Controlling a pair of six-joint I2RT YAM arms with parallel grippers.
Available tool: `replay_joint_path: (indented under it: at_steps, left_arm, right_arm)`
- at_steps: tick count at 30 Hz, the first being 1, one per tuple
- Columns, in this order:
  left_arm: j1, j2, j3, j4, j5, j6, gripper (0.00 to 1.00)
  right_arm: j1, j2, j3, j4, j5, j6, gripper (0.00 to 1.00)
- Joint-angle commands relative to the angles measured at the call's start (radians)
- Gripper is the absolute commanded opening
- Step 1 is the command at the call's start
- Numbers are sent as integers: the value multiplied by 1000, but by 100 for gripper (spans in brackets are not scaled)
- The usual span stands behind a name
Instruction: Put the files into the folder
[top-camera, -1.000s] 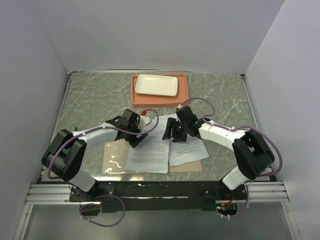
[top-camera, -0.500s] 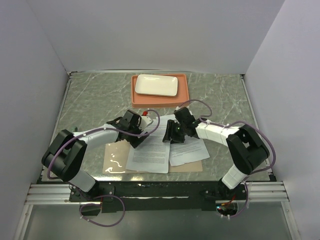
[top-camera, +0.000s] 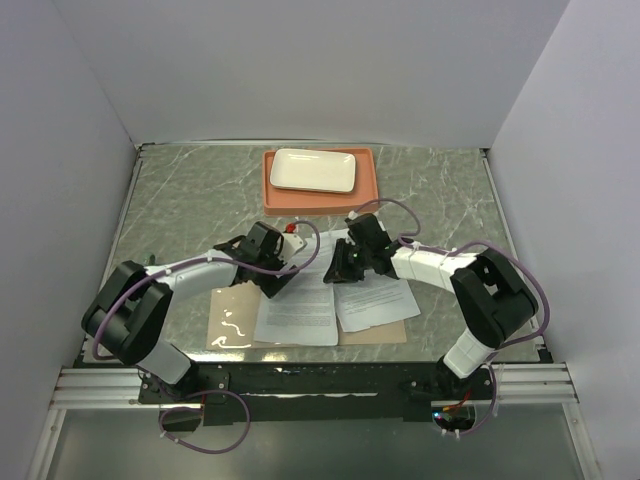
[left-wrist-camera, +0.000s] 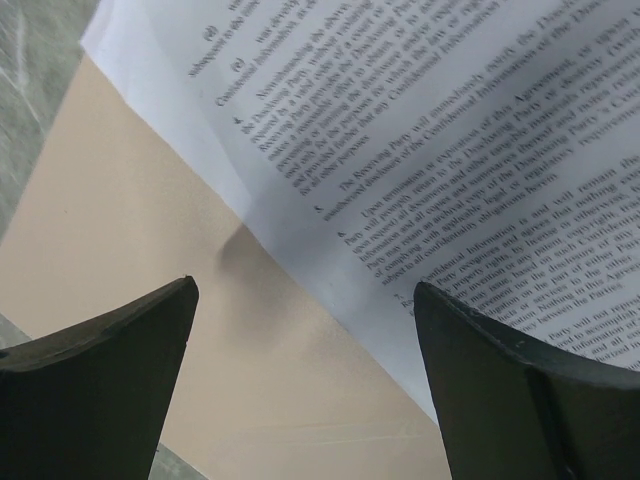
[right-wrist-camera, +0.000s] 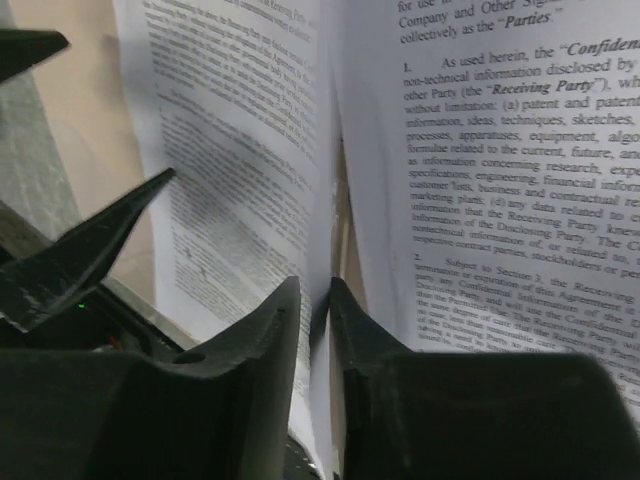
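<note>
Top external view: a grey-green marbled surface (top-camera: 190, 200) boxed in by plain pale walls (top-camera: 300, 70), with an orange tray (top-camera: 368, 190) carrying a white plate (top-camera: 313, 170) at the upper centre. Lower centre, the tan folder (top-camera: 228, 300) lies flat, glossy pocket showing, and the files (top-camera: 300, 312) are spread side by side on it. The left claw (top-camera: 283, 272) hangs gaping wide over folder and sheet edge, holding nothing. The right claw (top-camera: 338, 270) is where the sheets' side edges meet, and in the right wrist view its fingers are pinched almost together on a sheet's lifted edge.
</note>
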Motion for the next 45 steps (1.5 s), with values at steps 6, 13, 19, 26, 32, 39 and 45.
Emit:
replay_joint_path:
  at_steps: [6,13,19,26,32,39,45]
  left_arm:
    - [117,-127,175,-233,125,-27,96]
    - [421,-162,298,-379,319,74,96]
    - [581,-168,192,-376,333,173,96]
    - [698,-157,118,-376,368,202,96]
    - [704,-186,65,-346,336,211,97]
    - [704,-187,9,-299,304,217,98]
    - [704,-191,-26,-276,262,235,97]
  right_arm:
    - [20,-97,-3,139,-33,-50,5]
    - [21,-184,133,51,8,-212,1]
    - [44,-163,259,7,1,-307,1]
    - [107,-117,352,-59,11,-386,0]
    - [147,-96,380,-79,-8,-393,0]
    - [170,-77,366,-59,-10,-372,0]
    - [168,-62,334,-15,-7,-340,0]
